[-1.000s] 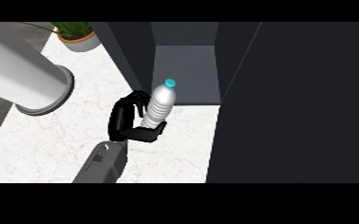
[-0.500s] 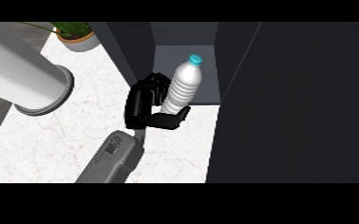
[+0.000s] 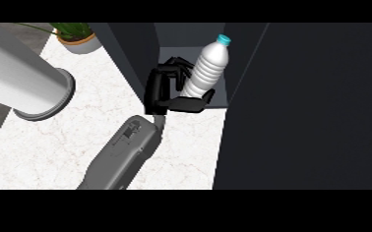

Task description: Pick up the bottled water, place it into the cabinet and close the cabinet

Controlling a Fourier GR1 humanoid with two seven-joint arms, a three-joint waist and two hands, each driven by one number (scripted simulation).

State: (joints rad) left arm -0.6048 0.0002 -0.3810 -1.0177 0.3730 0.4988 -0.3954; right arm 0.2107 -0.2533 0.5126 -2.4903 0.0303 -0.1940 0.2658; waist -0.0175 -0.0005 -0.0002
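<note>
- Head view: my left hand (image 3: 173, 98) is curled round the lower body of the bottled water (image 3: 207, 69), which leans cap toward 1 o'clock in the cabinet (image 3: 129, 54) opening.
- I judge it light, smooth and squashy; the ribbed middle suits gripping.

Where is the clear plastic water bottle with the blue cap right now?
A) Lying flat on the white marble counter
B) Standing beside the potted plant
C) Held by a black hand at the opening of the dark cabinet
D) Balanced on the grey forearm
C: the black left hand is curled round the lower part of the clear plastic water bottle, whose capped top leans into the open dark cabinet.
</note>
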